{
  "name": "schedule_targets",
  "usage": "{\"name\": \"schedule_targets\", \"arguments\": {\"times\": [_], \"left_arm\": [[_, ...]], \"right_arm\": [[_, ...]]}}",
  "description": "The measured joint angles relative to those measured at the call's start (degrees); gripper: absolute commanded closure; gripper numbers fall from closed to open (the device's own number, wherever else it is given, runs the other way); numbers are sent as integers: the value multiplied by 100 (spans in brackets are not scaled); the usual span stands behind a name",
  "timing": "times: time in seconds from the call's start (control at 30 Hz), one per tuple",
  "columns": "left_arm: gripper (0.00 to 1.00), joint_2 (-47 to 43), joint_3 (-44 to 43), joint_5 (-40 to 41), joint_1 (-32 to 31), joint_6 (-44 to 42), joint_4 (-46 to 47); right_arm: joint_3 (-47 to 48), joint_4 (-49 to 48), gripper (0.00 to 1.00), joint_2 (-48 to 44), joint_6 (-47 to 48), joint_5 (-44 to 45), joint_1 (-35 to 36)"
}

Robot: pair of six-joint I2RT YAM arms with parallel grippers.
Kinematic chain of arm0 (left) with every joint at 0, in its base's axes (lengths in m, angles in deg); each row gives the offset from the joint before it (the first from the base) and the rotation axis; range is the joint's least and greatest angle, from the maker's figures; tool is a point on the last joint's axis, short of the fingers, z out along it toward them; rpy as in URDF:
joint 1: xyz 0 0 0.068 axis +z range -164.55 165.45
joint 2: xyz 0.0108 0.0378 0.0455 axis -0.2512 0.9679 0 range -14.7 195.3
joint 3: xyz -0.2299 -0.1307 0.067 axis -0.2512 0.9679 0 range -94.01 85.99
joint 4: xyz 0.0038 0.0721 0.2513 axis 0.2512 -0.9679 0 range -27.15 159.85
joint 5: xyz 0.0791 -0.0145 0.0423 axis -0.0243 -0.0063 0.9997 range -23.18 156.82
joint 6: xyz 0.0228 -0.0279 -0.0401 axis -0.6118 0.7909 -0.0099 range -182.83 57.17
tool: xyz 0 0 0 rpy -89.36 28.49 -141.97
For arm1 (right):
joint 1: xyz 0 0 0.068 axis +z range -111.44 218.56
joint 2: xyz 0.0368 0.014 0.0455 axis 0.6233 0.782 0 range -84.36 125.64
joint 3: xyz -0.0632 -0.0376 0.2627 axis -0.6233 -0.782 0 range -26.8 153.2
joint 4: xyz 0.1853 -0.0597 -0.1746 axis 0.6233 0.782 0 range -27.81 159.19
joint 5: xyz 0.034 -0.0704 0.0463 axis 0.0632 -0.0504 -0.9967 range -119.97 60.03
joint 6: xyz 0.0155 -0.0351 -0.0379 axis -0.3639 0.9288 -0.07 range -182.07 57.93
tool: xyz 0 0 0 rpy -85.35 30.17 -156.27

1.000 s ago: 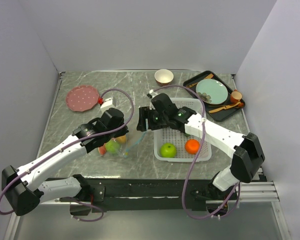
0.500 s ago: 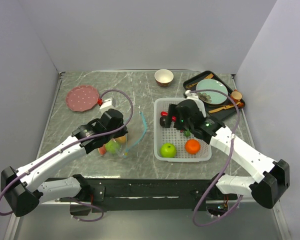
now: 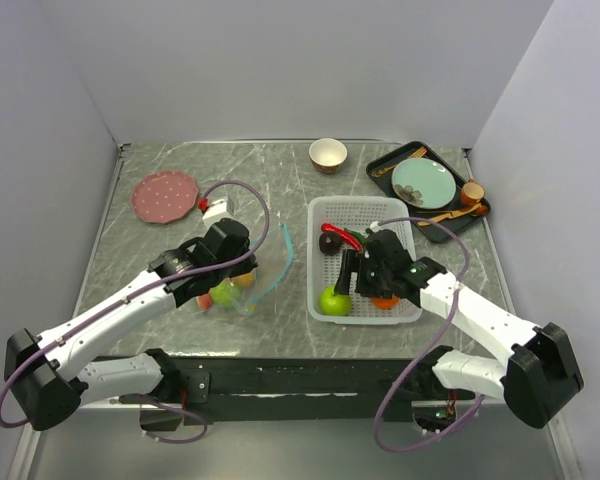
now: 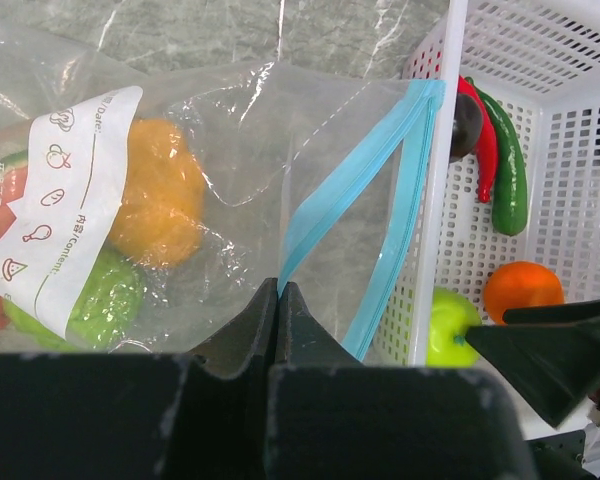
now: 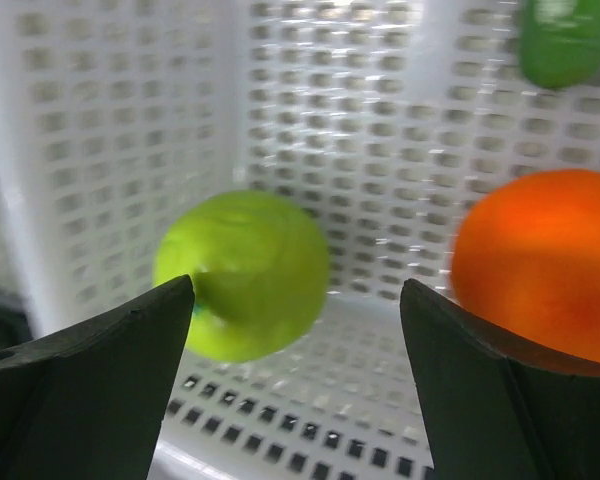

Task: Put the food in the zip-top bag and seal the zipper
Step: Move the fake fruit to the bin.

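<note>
Left gripper (image 4: 280, 300) jaws are closed together, pinching the zip-top bag (image 4: 240, 170) wall below the teal zipper (image 4: 350, 180). The bag sits just beside the white basket (image 5: 380, 120) with its mouth open. It holds 1 bagged orange (image 4: 155, 205), 1 bagged apple and 1 bagged red fruit. Right gripper (image 5: 295, 290) jaws stand apart inside the basket, with the green apple (image 5: 242, 272) between them and the loose orange (image 5: 540, 260) at the right finger.

Left gripper (image 4: 278, 292), just left of the white basket (image 3: 365, 202), pinches the zip-top bag (image 4: 240, 160). Right gripper (image 5: 295, 300) hangs over the basket, jaws wide.
</note>
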Motion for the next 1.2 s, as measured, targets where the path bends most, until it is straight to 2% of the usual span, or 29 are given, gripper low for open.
{"name": "schedule_targets", "arguments": {"times": [0.43, 0.77, 0.8, 0.93, 1.2], "left_arm": [[99, 81, 9, -61, 0, 0, 20], [99, 164, 11, -101, 0, -2, 20], [99, 166, 11, -101, 0, -2, 22], [99, 166, 11, -101, 0, -2, 20], [99, 166, 11, -96, 0, 0, 13]], "right_arm": [[-15, -275, 9, -111, 116, -632, 42], [48, -116, 13, 588, 243, -479, 133], [92, -116, 15, 632, 264, -463, 153], [234, -22, 31, 708, 326, -282, 203], [555, 153, 37, 813, 330, 227, 212]]}}
